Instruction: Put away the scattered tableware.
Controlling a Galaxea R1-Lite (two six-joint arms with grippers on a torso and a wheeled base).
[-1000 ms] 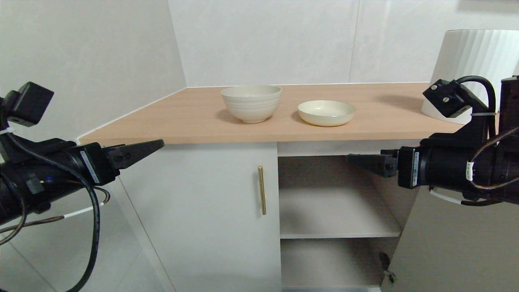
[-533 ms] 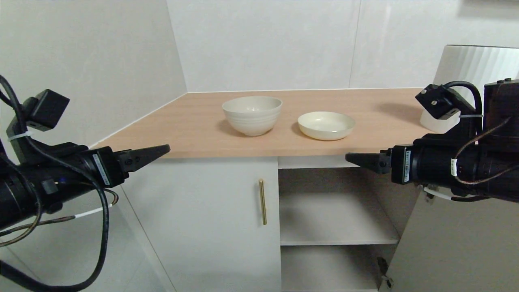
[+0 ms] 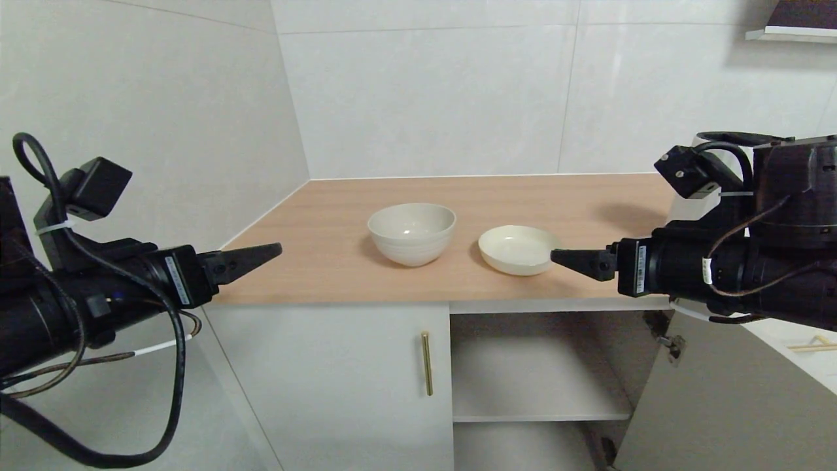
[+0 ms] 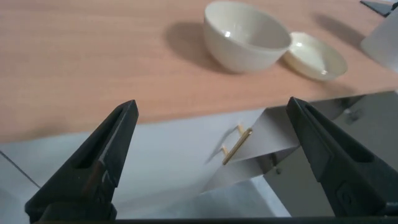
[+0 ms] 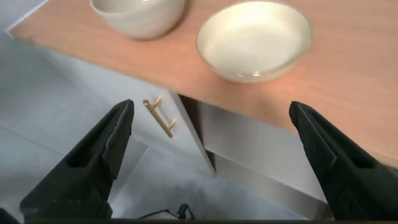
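Deep ribbed cream bowl (image 3: 411,232) & shallow glossy dish (image 3: 518,248) side by side, not touching, on woodgrain counter (image 3: 327,261) over open white cabinet (image 3: 536,366). L gripper (image 4: 211,109), R gripper (image 5: 211,109): black pointed jaws spread wide, holding nothing; R near dish.

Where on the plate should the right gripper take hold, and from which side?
Likely best from the right: take the plate by the rim nearest the open right gripper, one finger inside, one outside the low wall. It sits flat, so only the rim offers a hold, and the bowl stands on its left.
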